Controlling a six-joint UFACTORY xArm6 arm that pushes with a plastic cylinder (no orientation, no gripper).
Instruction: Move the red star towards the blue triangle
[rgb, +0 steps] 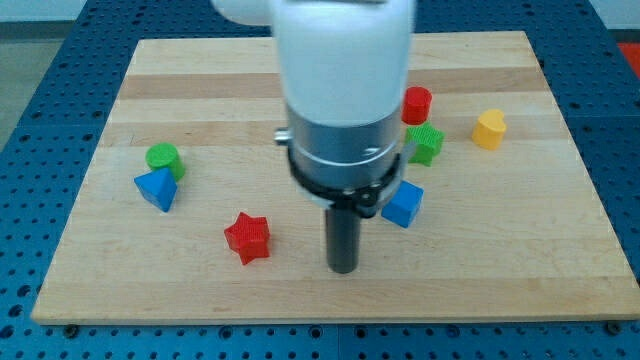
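The red star lies on the wooden board at the lower left of centre. The blue triangle sits further to the view's left, touching a green cylinder just above it. My tip rests on the board to the right of the red star, with a gap of bare wood between them. The tip is below and to the left of a blue cube.
A red cylinder, a green star-shaped block and a yellow block sit at the upper right. The arm's white and grey body hides the board's middle. The board's edge runs along the view's bottom.
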